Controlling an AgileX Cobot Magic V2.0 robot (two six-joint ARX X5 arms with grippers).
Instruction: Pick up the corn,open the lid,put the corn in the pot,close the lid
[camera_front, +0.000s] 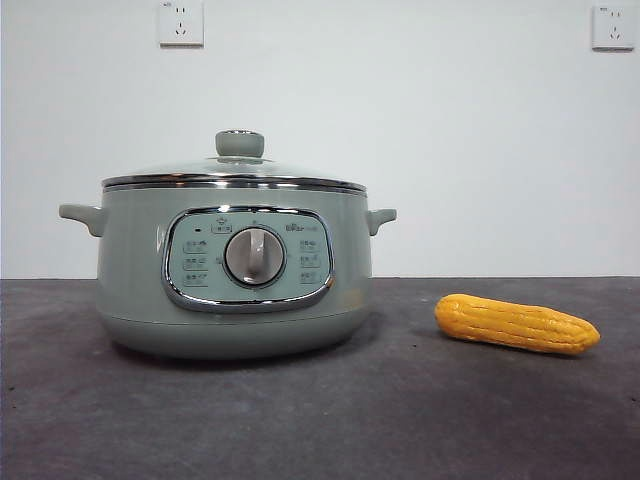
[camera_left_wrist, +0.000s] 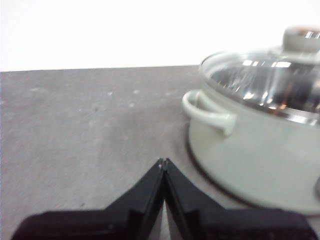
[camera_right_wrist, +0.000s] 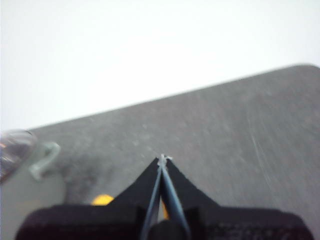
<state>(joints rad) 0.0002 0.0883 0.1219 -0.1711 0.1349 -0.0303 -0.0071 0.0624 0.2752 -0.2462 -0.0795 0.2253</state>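
The pale green pot (camera_front: 235, 265) stands left of centre on the dark table, with the glass lid (camera_front: 235, 172) on it. The yellow corn (camera_front: 516, 324) lies on the table to the pot's right. No arm shows in the front view. My left gripper (camera_left_wrist: 163, 161) is shut and empty over the table, beside the pot (camera_left_wrist: 250, 150) and its lid (camera_left_wrist: 265, 77). My right gripper (camera_right_wrist: 163, 158) is shut and empty; a bit of the corn (camera_right_wrist: 102, 200) shows beside its jaws, and a pot handle (camera_right_wrist: 44, 159) is at the side.
The dark grey table (camera_front: 400, 420) ends at a white wall with two sockets (camera_front: 181, 23). The table's far edge and a rounded corner (camera_right_wrist: 305, 67) show in the right wrist view.
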